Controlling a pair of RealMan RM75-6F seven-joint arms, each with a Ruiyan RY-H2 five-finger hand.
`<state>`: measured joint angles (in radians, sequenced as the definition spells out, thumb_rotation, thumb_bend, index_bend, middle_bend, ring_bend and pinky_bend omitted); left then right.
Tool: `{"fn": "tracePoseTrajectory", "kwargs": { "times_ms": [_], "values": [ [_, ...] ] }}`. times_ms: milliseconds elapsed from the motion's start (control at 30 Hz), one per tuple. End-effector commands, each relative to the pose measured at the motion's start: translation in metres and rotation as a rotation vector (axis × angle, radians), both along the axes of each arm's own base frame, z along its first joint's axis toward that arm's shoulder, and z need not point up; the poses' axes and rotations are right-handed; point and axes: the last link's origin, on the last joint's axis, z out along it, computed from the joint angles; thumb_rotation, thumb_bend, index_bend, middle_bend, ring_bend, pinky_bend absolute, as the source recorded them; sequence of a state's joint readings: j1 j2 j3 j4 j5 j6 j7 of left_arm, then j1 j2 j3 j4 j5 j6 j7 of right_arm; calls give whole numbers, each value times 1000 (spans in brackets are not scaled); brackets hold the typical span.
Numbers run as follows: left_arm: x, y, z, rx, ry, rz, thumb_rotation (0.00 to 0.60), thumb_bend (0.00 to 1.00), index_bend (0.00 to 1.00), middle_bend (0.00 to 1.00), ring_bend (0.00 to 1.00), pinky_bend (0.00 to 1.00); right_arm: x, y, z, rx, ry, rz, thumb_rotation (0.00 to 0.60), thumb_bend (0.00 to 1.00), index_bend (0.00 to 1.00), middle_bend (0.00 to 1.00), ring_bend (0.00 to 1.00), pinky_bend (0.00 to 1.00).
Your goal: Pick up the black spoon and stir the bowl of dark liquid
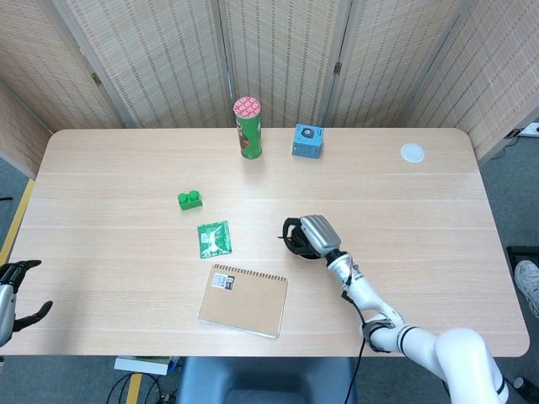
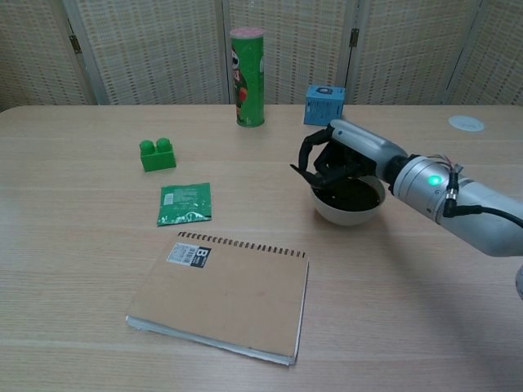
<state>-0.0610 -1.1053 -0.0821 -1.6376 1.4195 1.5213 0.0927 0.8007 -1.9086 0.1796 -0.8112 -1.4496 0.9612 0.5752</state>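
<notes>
Bowl (image 2: 347, 203) right of packet (image 2: 185, 202); notebook (image 2: 222, 294) in front; can (image 2: 248, 77) behind.

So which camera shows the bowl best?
The chest view: the bowl shows its white side and dark liquid below the right hand. In the head view the right hand hides nearly all of it.
</notes>
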Motion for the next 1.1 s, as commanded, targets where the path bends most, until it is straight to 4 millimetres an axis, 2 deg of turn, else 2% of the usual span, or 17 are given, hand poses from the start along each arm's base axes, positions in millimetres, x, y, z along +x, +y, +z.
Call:
{"fn": "tracePoseTrajectory", "kwargs": {
  "times_ms": [33,333,500,800,1100],
  "values": [
    [0,0,0,0,-1,0,600,231,272,324,249,269,1,5,-1,12,-10,12,600,441,738,907,1000,1000],
    [2,1,-2,-4,-4,-11,600,232,272,323,249,269,-15,25,3,47,-14,11,600,441,738,907,1000,1000],
    [3,2,-3,-5,-5,-15,600,231,272,324,249,269,-28,28,10,31,-13,-8,600,441,738,907,1000,1000],
    [5,4,-4,-8,-2,-16,600,231,272,323,248,269,-38,12,18,-1,-26,-67,600,441,739,907,1000,1000],
    [5,5,-2,-7,3,-10,600,231,272,323,249,269,-27,-9,13,-16,-52,-81,600,443,741,907,1000,1000]
  ]
}}
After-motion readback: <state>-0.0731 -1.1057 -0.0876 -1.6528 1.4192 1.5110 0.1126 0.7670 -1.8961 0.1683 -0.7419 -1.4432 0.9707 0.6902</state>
